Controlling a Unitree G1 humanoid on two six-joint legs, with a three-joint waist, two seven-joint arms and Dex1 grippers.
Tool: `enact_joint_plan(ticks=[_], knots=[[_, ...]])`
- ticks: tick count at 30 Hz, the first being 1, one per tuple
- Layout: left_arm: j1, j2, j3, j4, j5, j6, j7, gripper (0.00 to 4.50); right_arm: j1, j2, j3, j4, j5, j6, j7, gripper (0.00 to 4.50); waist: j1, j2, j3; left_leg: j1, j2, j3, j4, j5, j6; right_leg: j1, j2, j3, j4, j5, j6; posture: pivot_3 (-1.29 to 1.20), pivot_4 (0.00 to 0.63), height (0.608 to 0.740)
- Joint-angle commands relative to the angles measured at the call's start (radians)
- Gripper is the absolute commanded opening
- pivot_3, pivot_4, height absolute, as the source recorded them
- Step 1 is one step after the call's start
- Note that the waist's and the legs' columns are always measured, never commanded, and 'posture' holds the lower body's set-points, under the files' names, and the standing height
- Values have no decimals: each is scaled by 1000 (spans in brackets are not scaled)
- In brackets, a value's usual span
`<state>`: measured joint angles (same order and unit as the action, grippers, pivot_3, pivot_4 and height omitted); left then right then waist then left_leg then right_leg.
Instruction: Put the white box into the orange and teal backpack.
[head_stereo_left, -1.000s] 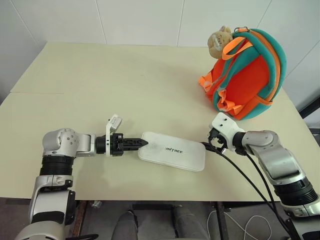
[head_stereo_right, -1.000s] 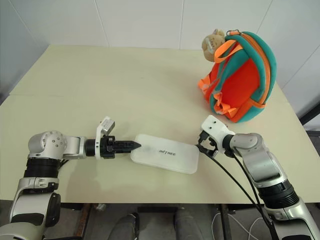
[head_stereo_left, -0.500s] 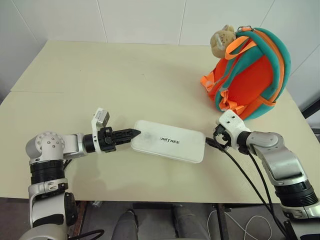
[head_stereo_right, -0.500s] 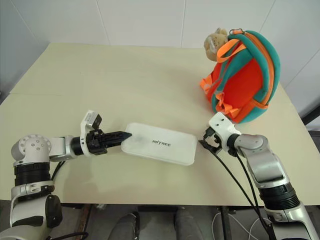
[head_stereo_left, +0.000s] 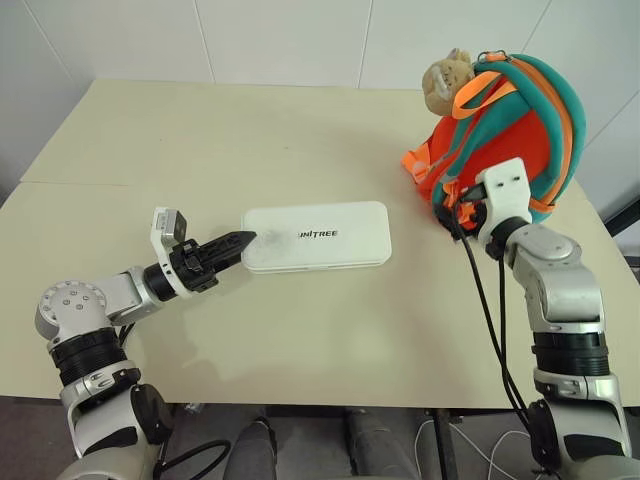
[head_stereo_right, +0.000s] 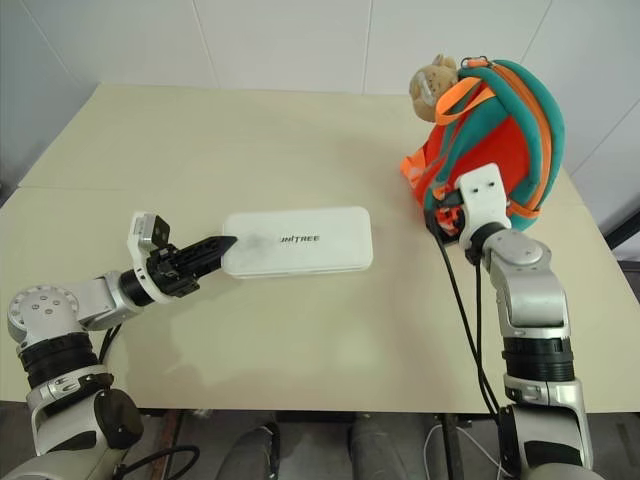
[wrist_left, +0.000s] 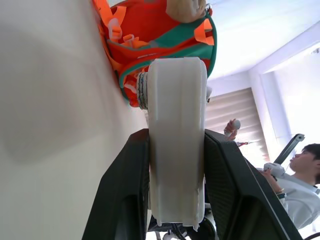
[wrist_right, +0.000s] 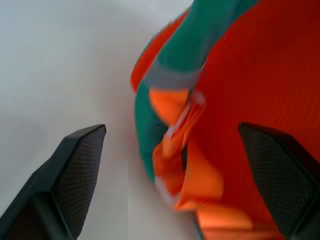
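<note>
Left gripper (head_stereo_left: 238, 240) clamps white box (head_stereo_left: 318, 236) (end-on); backpack (head_stereo_left: 520, 120) apparently upright.

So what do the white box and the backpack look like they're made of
The white box: likely hard molded plastic with a smooth matte finish; rounded corners, printed lettering, and it keeps its shape between the left gripper's fingers. The orange and teal backpack: soft fabric, possibly neoprene-like, with woven orange webbing straps; its body bulges.

A pale cream table (head_stereo_left: 300, 130) stands against a white panelled wall (head_stereo_left: 280, 40). Window blinds (wrist_left: 227, 112) and a seated person (wrist_left: 300, 185) show beyond.
</note>
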<state>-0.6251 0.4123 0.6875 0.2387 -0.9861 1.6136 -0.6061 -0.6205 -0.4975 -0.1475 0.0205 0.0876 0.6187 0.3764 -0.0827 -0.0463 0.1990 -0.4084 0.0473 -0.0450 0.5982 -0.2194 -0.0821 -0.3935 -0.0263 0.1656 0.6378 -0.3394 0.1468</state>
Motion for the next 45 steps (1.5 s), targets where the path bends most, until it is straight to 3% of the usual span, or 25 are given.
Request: enact_joint_plan(ticks=[1,14,17,20,25,29,34,45], knots=[[1,-25,58,-48,-71,1,36,1217,-71,20,-48,65,27,-87,-33,4500,0,0,0,0,0,0,-1,0,0,0,0,0,0,0,0,0,150,740],[5,-88,134,-82,-159,-18,164,1216,-395,131,-59,600,61,-377,-82,4500,-8,1,0,0,0,1,-1,0,-1,0,0,0,0,0,0,0,150,740],[8,-96,144,-91,-177,-34,193,1216,-445,137,-51,681,55,-430,-97,3883,-8,1,0,0,0,1,-1,0,-1,0,0,0,0,0,0,0,150,740],[11,-95,162,-95,-196,-58,224,1216,-468,144,-45,695,65,-458,-84,2865,-8,1,0,0,0,1,-1,1,-1,0,0,0,-1,0,0,0,150,740],[16,-73,175,-81,-234,-82,256,1216,-460,144,-38,617,93,-427,-36,1159,-16,1,1,0,0,1,-1,1,-2,0,0,0,0,0,0,0,150,740],[0,-33,173,-48,-250,-109,265,1216,-399,156,-16,398,197,-282,91,6,-28,2,1,0,0,0,-1,1,-2,0,0,0,1,0,0,0,150,740],[-21,25,181,6,-260,-165,258,1216,-311,137,12,121,301,-97,169,0,-28,2,1,0,1,-1,-3,1,-3,-1,0,-1,1,0,0,0,150,740],[-25,233,171,154,-240,-293,187,1213,-230,57,20,-181,453,125,265,0,-28,2,1,-1,1,0,-4,1,-3,-3,0,-1,1,-1,-1,0,150,740]])
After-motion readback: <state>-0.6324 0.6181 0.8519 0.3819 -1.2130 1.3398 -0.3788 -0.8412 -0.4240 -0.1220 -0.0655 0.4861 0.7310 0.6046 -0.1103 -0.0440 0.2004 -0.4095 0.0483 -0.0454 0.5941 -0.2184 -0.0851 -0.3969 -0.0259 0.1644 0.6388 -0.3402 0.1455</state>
